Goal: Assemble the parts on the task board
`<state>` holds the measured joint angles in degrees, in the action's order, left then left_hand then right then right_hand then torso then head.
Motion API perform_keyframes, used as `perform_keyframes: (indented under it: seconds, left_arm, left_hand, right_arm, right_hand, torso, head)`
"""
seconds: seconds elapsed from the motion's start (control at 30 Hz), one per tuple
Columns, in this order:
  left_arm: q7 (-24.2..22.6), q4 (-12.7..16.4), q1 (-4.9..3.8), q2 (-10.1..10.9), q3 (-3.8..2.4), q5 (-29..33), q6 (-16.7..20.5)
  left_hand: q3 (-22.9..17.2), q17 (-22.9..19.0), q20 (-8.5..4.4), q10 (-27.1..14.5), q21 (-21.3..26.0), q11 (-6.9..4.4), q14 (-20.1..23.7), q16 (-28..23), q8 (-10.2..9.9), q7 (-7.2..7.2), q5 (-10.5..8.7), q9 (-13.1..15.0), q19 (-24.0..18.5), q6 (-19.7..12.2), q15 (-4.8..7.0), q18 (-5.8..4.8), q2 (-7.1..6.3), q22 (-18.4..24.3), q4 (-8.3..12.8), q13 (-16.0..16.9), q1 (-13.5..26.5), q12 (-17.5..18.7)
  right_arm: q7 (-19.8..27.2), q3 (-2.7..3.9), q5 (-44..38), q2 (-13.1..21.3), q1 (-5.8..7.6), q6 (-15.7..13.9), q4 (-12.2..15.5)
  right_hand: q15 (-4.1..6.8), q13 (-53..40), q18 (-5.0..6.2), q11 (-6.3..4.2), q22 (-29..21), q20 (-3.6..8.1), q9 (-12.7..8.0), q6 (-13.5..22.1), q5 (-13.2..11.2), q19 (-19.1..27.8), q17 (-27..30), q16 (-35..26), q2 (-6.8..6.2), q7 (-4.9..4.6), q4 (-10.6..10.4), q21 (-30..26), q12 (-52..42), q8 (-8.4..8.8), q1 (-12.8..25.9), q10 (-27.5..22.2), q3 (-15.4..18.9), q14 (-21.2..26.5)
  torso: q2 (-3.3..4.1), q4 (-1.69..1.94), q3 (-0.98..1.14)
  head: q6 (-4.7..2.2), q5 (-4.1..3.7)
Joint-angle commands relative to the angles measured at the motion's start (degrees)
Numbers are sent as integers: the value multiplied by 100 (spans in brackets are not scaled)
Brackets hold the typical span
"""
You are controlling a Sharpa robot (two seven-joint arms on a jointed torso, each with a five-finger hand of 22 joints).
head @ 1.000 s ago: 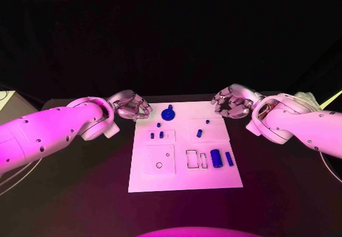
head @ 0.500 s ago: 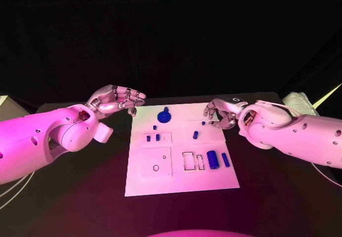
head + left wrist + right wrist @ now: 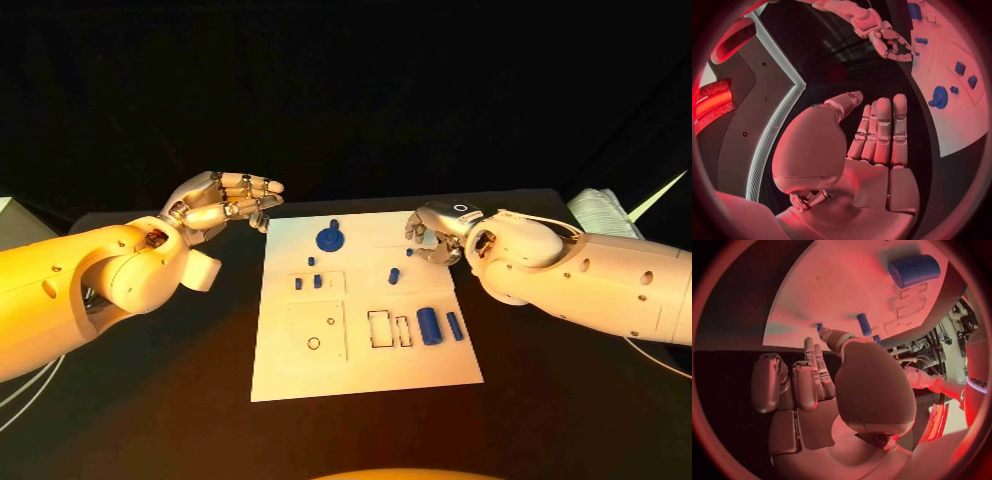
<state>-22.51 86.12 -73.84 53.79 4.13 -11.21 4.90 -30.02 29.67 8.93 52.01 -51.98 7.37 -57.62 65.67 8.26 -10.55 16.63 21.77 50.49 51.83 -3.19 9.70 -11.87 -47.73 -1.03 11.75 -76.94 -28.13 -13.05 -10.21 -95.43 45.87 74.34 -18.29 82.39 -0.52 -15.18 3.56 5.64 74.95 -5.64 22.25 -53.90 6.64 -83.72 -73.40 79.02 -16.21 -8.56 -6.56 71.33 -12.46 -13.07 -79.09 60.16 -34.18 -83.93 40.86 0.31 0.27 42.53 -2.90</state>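
Hands are both empty. The right hand (image 3: 437,232) is held low over the far right corner of the task board (image 3: 361,375), fingers loosely spread, close to a small blue peg (image 3: 410,252). The left hand (image 3: 227,202) is raised off the board's far left corner, fingers straight and together, nothing gripped. The blue knob (image 3: 330,238), the large cylinder (image 3: 430,326) and the other parts are left lying on the board. For a clean pick, the peg should be pinched squarely, its neighbours left undisturbed.
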Motion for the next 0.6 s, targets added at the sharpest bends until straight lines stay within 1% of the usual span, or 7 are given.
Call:
perform_keyframes:
  seconds: [0.03,0.1,0.17,0.33,0.43,0.47,0.6]
  left_arm:
    - [-153,37,-1,11,-6,180,-93]
    - [-153,42,-1,19,-6,185,-89]
    - [-150,45,-1,24,-6,187,-84]
    - [-137,53,-1,35,-6,191,-26]
    - [-127,60,-2,46,-6,192,-6]
    - [-124,62,-2,49,-6,193,-3]
    - [-113,71,-2,60,-6,193,18]
  left_hand:
    - [37,-10,2,-40,38,-4,34,-31,-12,-22,-11,0,16,8,-12,88,20,9,-14,8,20,-28]
    - [37,-10,2,-40,38,-4,34,-31,-12,-22,-11,0,16,8,-12,88,20,9,-14,8,20,-28]
    - [37,-10,2,-40,38,-4,34,-31,-12,-22,-11,0,16,8,-12,88,20,9,-14,8,20,-28]
    - [41,-18,0,-58,59,0,42,-45,-9,-24,-10,2,23,16,-13,88,23,25,-13,4,5,-23]
    - [45,-22,0,-71,70,2,46,-51,-9,-25,-11,2,27,19,-14,88,22,33,-13,1,1,-19]
    - [45,-22,0,-71,70,2,46,-51,-9,-25,-11,2,27,19,-14,88,22,33,-13,1,1,-19]
    - [47,-24,0,-77,76,4,48,-55,-8,-27,-11,3,29,22,-15,87,25,38,-15,-1,-1,-17]
  right_arm:
    - [-175,-8,-264,-77,-67,147,-45]
    - [-165,-9,-265,-119,-98,154,-67]
    - [-157,-9,-262,-146,-114,158,-81]
    - [-149,-10,-256,-209,-147,179,-116]
    - [-152,-10,-256,-238,-157,192,-144]
    - [-153,-10,-256,-245,-159,195,-152]
    - [-148,-10,-257,-284,-172,210,-185]
  right_hand:
    - [-31,13,33,-13,385,-16,-8,-32,-22,14,-3,-8,10,-37,30,-21,35,35,50,-21,-9,-246]
    - [-29,28,32,-16,390,-18,-7,-50,-18,10,-12,-2,26,-33,34,-14,32,29,57,-2,-20,-249]
    - [-28,40,32,-20,394,-18,-5,-69,-14,7,-13,0,37,-29,37,-9,27,23,63,19,-28,-251]
    - [2,76,17,-72,449,5,-2,-138,20,-33,-79,53,71,8,78,76,-46,10,84,216,-75,-279]
    - [15,99,18,-89,450,17,1,-171,56,-37,-80,56,88,25,92,74,-38,2,87,234,-100,-282]
    - [18,104,18,-93,450,19,2,-179,64,-37,-78,56,93,29,95,75,-37,-1,88,240,-106,-282]
    - [31,130,15,-106,459,31,8,-222,95,-45,-70,52,116,42,104,85,-29,-13,103,270,-131,-282]
  torso:
    - [9,1,6]
    - [12,-2,15]
    - [10,-5,16]
    - [10,-1,9]
    - [10,-4,12]
    - [8,-9,11]
    - [5,-9,11]
  head:
    - [2,15]
    - [2,25]
    - [10,34]
    - [23,40]
    - [30,43]
    - [39,48]
    - [46,55]
